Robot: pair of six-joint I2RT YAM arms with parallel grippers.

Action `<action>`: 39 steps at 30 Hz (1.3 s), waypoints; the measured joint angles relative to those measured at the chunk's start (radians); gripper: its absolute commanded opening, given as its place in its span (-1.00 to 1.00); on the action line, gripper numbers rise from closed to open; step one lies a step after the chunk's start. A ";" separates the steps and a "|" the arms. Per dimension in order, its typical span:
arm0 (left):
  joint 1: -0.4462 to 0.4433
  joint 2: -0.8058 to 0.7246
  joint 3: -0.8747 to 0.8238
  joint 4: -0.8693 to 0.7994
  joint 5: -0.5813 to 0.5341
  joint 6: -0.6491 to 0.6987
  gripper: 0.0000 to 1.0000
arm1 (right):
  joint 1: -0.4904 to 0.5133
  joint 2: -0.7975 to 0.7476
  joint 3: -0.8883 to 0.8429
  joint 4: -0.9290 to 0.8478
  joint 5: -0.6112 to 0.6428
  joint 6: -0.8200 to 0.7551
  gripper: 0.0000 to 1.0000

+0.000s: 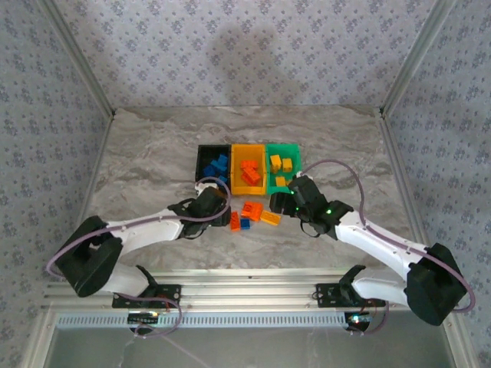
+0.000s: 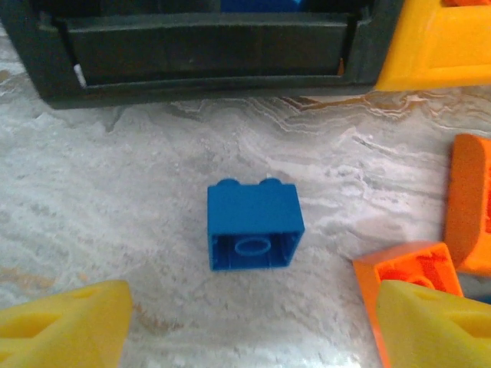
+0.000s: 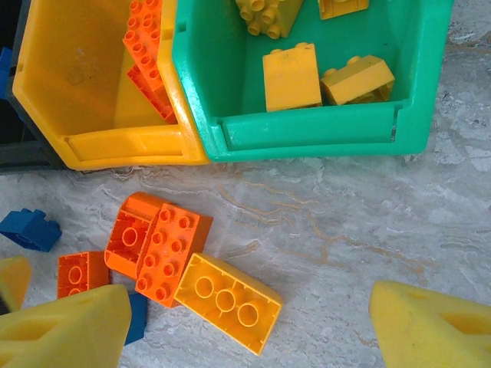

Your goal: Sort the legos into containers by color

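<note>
Three joined bins stand mid-table: black point(image 1: 201, 162), yellow point(image 1: 248, 187), green point(image 1: 295, 149). A blue brick point(image 2: 254, 225) lies on its side, hollow underside toward my left gripper point(image 2: 249, 330). That gripper is open, low over the table just short of the brick, its yellow pads point(image 2: 65, 322) wide apart. My right gripper point(image 3: 249, 333) is open too, above an upturned yellow brick point(image 3: 228, 301) that touches an orange brick point(image 3: 173, 254). Yellow bricks point(image 3: 291, 77) lie in the green bin point(image 3: 307, 132), and orange bricks point(image 3: 149, 54) in the yellow bin point(image 3: 123, 144).
More loose bricks sit between the grippers: orange ones point(image 3: 80, 272) and a blue one point(image 3: 29, 228) partly under my right finger. The black bin's front wall point(image 2: 207, 54) is just beyond the blue brick. Bare marble lies right of the yellow brick.
</note>
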 measured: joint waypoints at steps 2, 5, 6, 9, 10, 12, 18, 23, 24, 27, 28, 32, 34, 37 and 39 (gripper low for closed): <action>0.006 0.038 0.000 0.031 -0.010 0.004 0.57 | 0.000 -0.006 0.000 -0.001 0.002 0.000 0.66; 0.022 0.079 0.000 0.064 -0.030 0.011 0.50 | 0.000 -0.019 0.000 -0.002 0.007 0.000 0.67; 0.031 0.093 0.001 0.077 -0.034 0.012 0.48 | 0.000 -0.025 0.000 -0.003 0.010 0.000 0.67; 0.052 0.127 0.008 0.104 -0.040 0.023 0.35 | 0.000 -0.039 0.000 -0.008 0.011 0.000 0.67; 0.059 0.140 0.013 0.109 -0.043 0.027 0.29 | 0.000 -0.041 0.000 -0.008 0.014 0.000 0.67; 0.066 0.164 0.023 0.122 -0.046 0.034 0.12 | 0.000 -0.045 0.000 -0.009 0.017 0.000 0.67; 0.066 0.176 0.026 0.150 -0.050 0.042 -0.35 | 0.000 -0.050 0.000 -0.020 0.025 0.000 0.67; 0.063 0.127 0.014 0.132 -0.048 0.033 -0.47 | 0.000 -0.050 0.000 -0.023 0.025 0.000 0.67; 0.060 0.092 0.007 0.116 -0.049 0.029 -0.47 | -0.001 -0.050 0.000 -0.023 0.025 0.000 0.67; 0.042 -0.053 -0.008 0.053 -0.051 0.018 -0.46 | -0.001 -0.050 0.000 -0.023 0.025 0.000 0.68; 0.036 -0.108 -0.008 0.032 -0.052 0.017 -0.45 | -0.001 -0.051 0.000 -0.023 0.025 0.000 0.68; 0.047 -0.216 0.070 -0.065 -0.053 0.014 -0.45 | -0.001 -0.057 0.000 -0.023 0.025 0.000 0.68; 0.085 -0.187 0.158 -0.099 -0.047 0.015 -0.45 | -0.001 -0.056 0.000 -0.023 0.025 0.000 0.68; 0.156 -0.077 0.297 -0.118 -0.032 0.020 -0.47 | -0.003 -0.056 0.000 -0.023 0.025 0.000 0.68; 0.195 0.019 0.385 -0.121 -0.024 0.027 -0.46 | -0.006 -0.056 0.000 -0.023 0.025 0.000 0.68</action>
